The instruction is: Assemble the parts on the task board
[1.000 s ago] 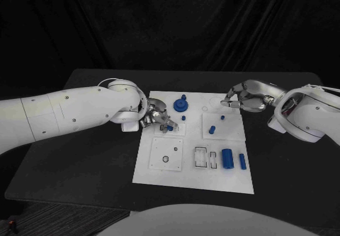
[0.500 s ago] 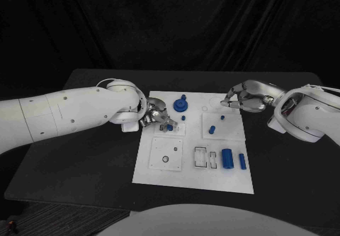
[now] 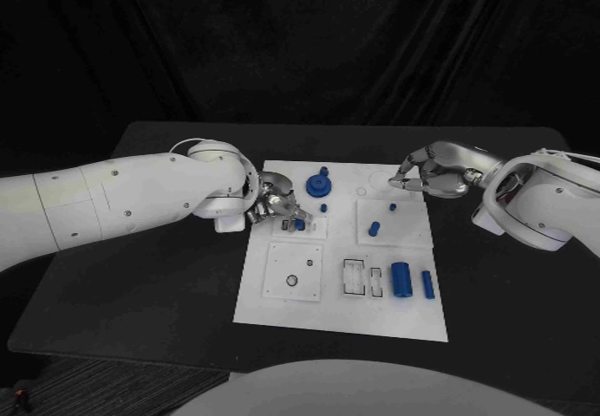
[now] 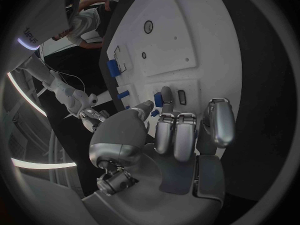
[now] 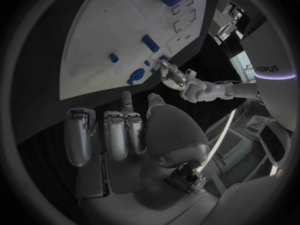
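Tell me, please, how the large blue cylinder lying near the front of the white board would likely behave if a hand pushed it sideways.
The blue cylinder lies on its side on the board, so it would probably roll rather than slide. It looks like smooth, rigid plastic, likely light and somewhat slippery in a pinch.

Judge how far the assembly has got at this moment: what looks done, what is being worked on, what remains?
Looks done: a round blue part and small pegs seem to stand in the task board. In hand: the left hand pinches a small blue piece over a slot at the board's left edge. Left: a large cylinder and a slimmer one lie loose beside empty outlines; the right hand holds nothing.
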Tool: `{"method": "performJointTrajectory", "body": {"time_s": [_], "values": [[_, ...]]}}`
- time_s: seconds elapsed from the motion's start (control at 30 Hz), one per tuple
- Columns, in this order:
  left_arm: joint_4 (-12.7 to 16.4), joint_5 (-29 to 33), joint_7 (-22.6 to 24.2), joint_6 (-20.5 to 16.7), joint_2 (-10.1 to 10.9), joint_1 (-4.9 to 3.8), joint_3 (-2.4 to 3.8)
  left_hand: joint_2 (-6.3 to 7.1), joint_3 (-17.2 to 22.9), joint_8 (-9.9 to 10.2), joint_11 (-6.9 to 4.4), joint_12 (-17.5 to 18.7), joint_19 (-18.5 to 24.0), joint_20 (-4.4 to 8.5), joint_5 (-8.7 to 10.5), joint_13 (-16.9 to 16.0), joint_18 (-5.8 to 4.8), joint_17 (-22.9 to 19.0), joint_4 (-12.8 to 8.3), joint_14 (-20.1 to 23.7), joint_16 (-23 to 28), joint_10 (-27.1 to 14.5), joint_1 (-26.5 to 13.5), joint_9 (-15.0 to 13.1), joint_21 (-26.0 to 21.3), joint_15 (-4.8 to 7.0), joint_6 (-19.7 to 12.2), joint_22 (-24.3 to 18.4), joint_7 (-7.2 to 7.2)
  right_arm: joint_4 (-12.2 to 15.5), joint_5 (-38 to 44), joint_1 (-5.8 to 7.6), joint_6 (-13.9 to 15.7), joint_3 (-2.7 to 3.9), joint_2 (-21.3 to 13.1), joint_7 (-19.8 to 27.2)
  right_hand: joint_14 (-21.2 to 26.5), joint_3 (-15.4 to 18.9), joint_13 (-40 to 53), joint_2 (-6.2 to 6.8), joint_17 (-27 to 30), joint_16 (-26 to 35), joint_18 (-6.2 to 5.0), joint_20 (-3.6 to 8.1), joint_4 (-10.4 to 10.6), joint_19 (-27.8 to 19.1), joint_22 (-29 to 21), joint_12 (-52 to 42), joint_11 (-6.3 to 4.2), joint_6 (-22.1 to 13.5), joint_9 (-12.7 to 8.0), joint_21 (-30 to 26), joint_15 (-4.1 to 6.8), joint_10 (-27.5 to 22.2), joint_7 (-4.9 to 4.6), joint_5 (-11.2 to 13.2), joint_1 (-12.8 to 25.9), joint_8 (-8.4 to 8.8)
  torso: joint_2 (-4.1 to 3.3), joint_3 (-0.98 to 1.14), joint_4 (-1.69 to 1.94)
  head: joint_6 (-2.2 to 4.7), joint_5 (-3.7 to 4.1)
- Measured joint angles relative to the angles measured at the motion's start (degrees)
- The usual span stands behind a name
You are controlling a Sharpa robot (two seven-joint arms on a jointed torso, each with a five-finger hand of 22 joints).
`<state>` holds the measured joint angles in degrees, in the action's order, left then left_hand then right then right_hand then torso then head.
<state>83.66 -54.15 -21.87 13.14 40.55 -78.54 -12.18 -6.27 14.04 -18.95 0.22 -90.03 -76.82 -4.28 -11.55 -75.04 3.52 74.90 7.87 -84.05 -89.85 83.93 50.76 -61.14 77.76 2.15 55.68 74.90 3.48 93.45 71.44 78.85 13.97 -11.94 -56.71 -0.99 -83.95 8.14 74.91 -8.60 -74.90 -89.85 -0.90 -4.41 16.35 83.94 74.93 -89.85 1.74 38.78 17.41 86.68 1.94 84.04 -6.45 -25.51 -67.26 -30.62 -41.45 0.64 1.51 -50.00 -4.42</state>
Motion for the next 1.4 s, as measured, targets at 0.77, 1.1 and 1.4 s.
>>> {"method": "performJointTrajectory", "body": {"time_s": [0.77, 1.1, 1.4], "values": [[-0.2, 0.0, 0.0, 1.2, 0.1, 0.00, 0.05, 0.17, 3.4, 1.0, 0.00, 0.0, 0.0, 0.00, -4.33, 0.0, 0.00, 0.0, -3.3, 0.0, 0.0, 0.0, 2.9, 0.1, -0.6, 0.00, 0.2, 0.0, -0.21, -0.1, 0.0, -0.27, -0.2, 0.00, 0.0, -0.1, 0.0, 0.0, 0.0, 0.00, 0.0, 0.0, 0.00, 0.00, 0.0, 0.0, 0.0, 0.0, 0.00, 0.0, 0.0, 0.0, 0.00, 0.0, 0.00, 0.0, 0.0, 0.00, 0.10, 0.02, 0.01, 0.00, -0.12], [-0.3, 0.0, 0.0, 1.3, -0.3, 0.00, 0.00, 0.76, -0.9, 2.2, 0.00, 0.0, 0.0, 0.00, 6.48, 0.0, 0.00, 0.0, 2.0, 0.0, 0.0, 0.0, -1.9, 0.7, -0.8, 0.00, 1.1, 0.0, 0.17, -0.3, 0.0, -0.37, -0.2, 0.00, 0.1, -0.1, 0.0, 0.0, 0.0, 0.00, 0.0, 0.0, 0.00, 0.00, 0.0, 0.0, 0.0, 0.0, 0.00, 0.0, -0.1, -0.3, 0.00, 0.0, 0.00, 0.0, 0.0, 0.00, 0.07, -0.01, 0.03, 0.00, -0.17], [-0.5, 0.0, 0.0, 1.3, -0.4, 0.00, 0.00, 0.96, -3.4, 2.5, 0.00, 0.0, -0.4, -0.02, 8.17, 0.0, 0.00, 0.0, 4.6, 0.0, 0.0, 0.0, -3.4, 0.9, -0.8, 0.00, 1.7, 0.0, 0.04, -0.4, 0.0, -0.48, -0.2, 0.00, 0.1, -0.1, 0.0, 0.0, 0.0, -0.23, 0.0, 0.0, 0.00, 0.00, 0.0, 0.0, 0.0, 0.0, 0.00, 0.2, -0.1, -0.3, 0.00, 0.0, -0.16, 0.0, -0.2, 0.00, 0.03, -0.02, 0.03, 0.00, -0.20]]}}
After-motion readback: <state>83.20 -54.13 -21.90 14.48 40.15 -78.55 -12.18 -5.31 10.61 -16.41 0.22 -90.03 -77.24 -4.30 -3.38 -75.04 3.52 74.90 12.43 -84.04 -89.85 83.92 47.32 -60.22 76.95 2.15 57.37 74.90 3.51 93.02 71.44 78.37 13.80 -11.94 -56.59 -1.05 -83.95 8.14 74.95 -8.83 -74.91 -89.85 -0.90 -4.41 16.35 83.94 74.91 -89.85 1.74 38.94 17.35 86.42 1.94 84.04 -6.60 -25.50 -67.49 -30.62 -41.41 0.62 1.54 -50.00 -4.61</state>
